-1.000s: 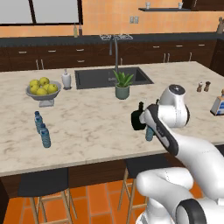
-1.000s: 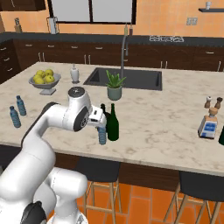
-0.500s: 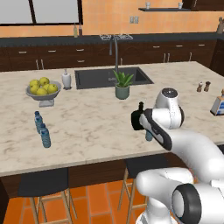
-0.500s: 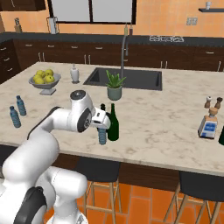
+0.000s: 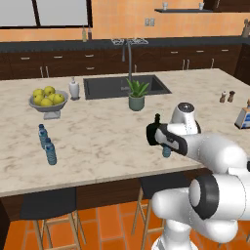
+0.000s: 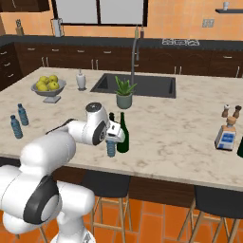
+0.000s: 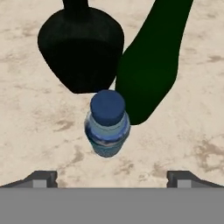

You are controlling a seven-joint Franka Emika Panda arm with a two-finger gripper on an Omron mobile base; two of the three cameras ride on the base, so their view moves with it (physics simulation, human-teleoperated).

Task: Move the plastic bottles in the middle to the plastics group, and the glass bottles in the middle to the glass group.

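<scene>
Flat, even rendered light, bright in all views, no glare or motion blur. Base views low-res and soft, far cabinets (image 5: 63,66) dark at top of frame. Hand view: black flask (image 7: 81,50) and green bottle (image 7: 151,70) are near-featureless dark shapes; no visible shadow under the water bottle (image 7: 106,124) at centre. No edge distortion.

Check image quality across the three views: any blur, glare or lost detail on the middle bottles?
Hand view: water bottle sharp; black flask and green bottle are near-featureless dark shapes, no glare. Left base view: the arm covers most of the middle bottles. Right base view: green bottle clear, soft flat lighting, faint shadows.
</scene>
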